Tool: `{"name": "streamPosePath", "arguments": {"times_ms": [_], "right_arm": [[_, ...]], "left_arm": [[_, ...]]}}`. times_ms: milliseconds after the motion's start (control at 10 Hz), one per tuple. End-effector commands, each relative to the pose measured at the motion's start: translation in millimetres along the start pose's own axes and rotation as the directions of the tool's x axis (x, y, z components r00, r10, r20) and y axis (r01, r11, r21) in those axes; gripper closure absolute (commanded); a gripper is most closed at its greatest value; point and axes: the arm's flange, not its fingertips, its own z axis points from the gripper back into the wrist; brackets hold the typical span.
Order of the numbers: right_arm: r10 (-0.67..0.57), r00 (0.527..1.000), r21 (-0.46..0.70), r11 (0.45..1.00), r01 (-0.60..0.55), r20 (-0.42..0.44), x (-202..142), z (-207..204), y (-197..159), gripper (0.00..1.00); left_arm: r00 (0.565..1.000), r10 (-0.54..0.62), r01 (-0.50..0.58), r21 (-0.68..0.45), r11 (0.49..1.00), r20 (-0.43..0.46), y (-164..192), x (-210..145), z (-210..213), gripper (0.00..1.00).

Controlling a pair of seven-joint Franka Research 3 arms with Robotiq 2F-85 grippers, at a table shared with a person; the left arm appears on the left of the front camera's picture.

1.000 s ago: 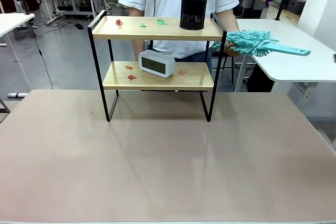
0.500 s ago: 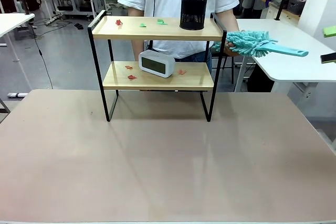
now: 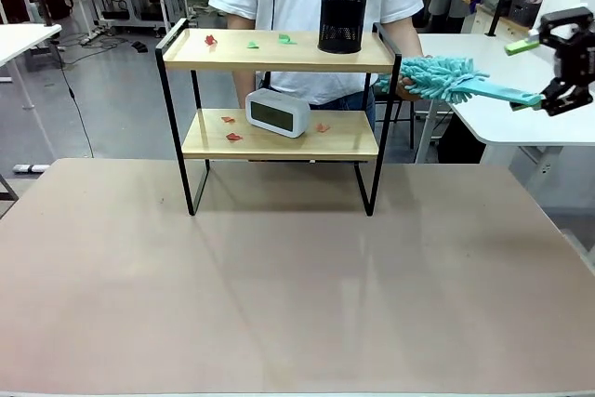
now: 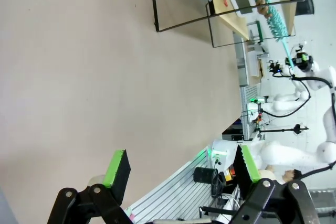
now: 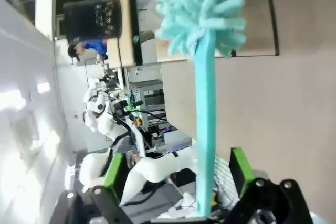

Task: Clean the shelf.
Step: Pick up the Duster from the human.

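Lab bay, beige table (image 3: 297,276) bare on the robot's side; other benches behind the person.

Front view: a second ago no arm was in frame. The right gripper (image 3: 532,76) has now come in from the right and stands at the free end of the duster (image 3: 446,76). A person's hand (image 3: 406,88) holds the duster out by its fluffy head, just beside the shelf's right rail. Judgement: this is a handover, grasp not yet made. The shelf (image 3: 279,50) lies beyond the duster head from the tool and carries a pen pot (image 3: 342,18), a clock (image 3: 277,112) and paper scraps (image 3: 210,40) on both boards. No cleaning has started.

Left wrist view: left gripper (image 4: 181,166) wide apart, nothing between the pads. It hangs over bare table, with the shelf (image 4: 231,17) well ahead and the duster (image 4: 270,17) past it.

Right wrist view: right gripper (image 5: 176,169) is rolled sideways and its jaws are wide. The duster handle (image 5: 205,129) runs straight down between the fingers, nearer one pad. It is not clamped — the head points away, toward the shelf (image 5: 123,24).

Next move calls for closing on the handle before the person lets go.
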Motion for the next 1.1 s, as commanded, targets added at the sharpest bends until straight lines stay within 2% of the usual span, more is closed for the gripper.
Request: {"name": "streamPosePath", "arguments": {"times_ms": [0,100,300,1000], "right_arm": [[-0.148,0.988,-0.024,0.989,0.147,-0.045,32,-15,13,0.0],[-0.179,0.981,-0.029,0.984,0.177,-0.079,40,-23,7,0.0],[-0.227,0.97,-0.022,0.974,0.226,-0.082,51,-30,-3,0.0],[-0.197,0.978,-0.014,0.98,0.197,-0.074,51,-33,-8,0.0]], "left_arm": [[1.0,-0.024,0.025,-0.027,0.999,0.019,0,1,0,0.0],[1.0,-0.024,0.025,-0.027,0.999,0.019,0,1,0,0.0],[1.0,-0.024,0.025,-0.027,0.999,0.019,0,1,0,0.0],[1.0,-0.024,0.025,-0.027,0.999,0.019,0,1,0,0.0]]}}
